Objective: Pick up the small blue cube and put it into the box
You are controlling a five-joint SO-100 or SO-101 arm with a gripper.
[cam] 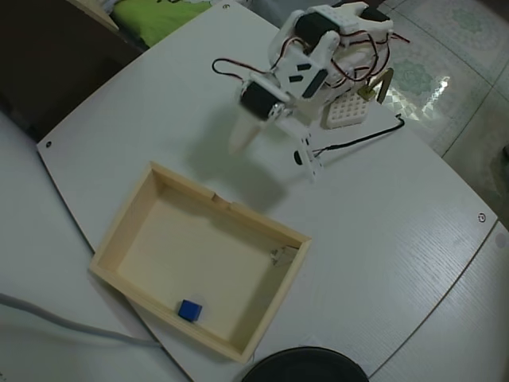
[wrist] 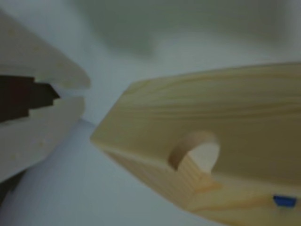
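Observation:
The small blue cube [cam: 189, 309] lies on the floor of the box [cam: 121, 216], close to its near wall in the overhead view. The box is a shallow pale wooden tray at the lower-left edge of the white table. My gripper [cam: 237, 143] hangs above the table beyond the box's far side, its white fingers together and holding nothing. In the wrist view the gripper [wrist: 83, 92] enters from the left with its jaws closed. That view also shows the box's wooden wall [wrist: 211, 108] with a round notch, and a bit of the blue cube [wrist: 284, 201] at the lower right.
A small white perforated block [cam: 347, 111] sits on the near side of the arm, with a black cable [cam: 358, 139] running past it. A black round object [cam: 306, 368] pokes in at the bottom edge. A grey cable [cam: 64, 322] crosses the lower left. The table edge runs diagonally at the right.

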